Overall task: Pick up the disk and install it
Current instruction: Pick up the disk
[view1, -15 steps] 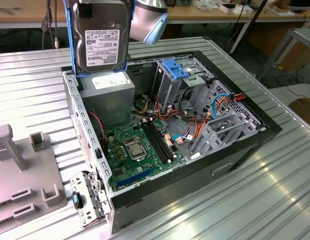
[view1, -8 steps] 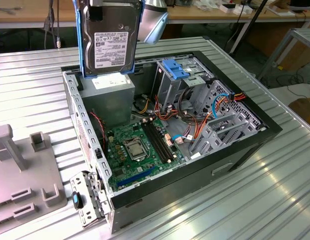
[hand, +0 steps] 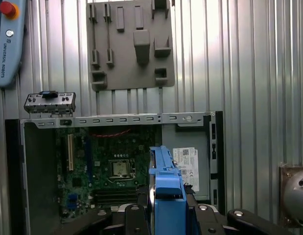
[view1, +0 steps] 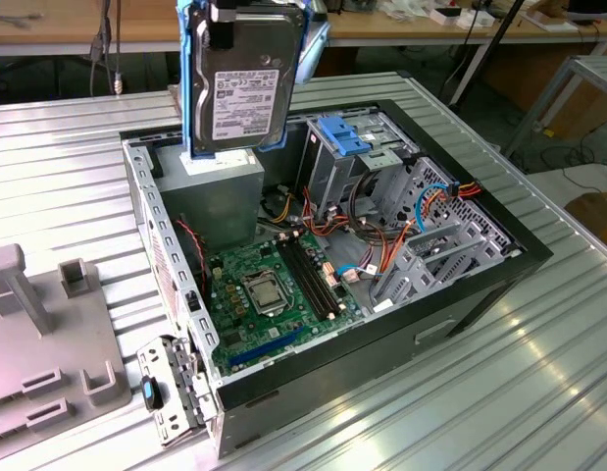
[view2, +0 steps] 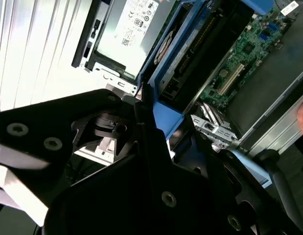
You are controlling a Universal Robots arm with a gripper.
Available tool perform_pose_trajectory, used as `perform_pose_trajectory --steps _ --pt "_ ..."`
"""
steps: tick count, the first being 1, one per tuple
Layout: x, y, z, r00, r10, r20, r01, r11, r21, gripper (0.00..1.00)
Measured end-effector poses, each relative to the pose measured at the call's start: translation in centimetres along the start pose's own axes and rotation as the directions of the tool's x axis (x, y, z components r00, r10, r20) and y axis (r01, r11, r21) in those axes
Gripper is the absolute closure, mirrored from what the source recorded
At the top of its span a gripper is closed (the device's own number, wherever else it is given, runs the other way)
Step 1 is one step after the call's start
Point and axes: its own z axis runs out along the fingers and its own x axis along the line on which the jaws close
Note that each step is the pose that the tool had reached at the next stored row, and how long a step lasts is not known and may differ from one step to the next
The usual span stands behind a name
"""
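The disk point(view1: 246, 83) hangs upright above the back left of the open computer case point(view1: 460, 294), label side facing the exterior view, its bright blue carrier frame around the dark body. My gripper point(view1: 246, 14) is shut on its upper edge at the top of that view. In the first wrist view the disk point(hand: 166, 183) shows edge-on as a blue strip between my gripper's point(hand: 167, 215) black fingers, over the power supply and motherboard. In the second wrist view its blue frame point(view2: 166, 117) and dark side run out from the black gripper body.
Inside the case lie the green motherboard point(view1: 269, 285), a grey power supply point(view1: 220, 196) and a metal drive cage with a fixed blue bracket point(view1: 347, 132) and coloured cables. A grey fixture plate point(view1: 38, 343) lies on the ribbed metal table at the exterior view's left. A teach pendant point(hand: 7, 39) lies nearby.
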Motion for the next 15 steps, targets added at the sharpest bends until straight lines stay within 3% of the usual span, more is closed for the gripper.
perform_pose_trajectory --steps 1,4,15 --pt "-0.02 -0.61 0.04 1.0000 0.000 0.0000 0.000 1.0000 0.0001 0.63" --pt "0.07 -1.41 0.10 1.0000 0.000 -0.0004 0.000 1.0000 0.0000 0.63" --pt "2.09 -2.01 0.20 1.0000 0.001 -0.0014 -0.001 1.0000 0.0001 0.63"
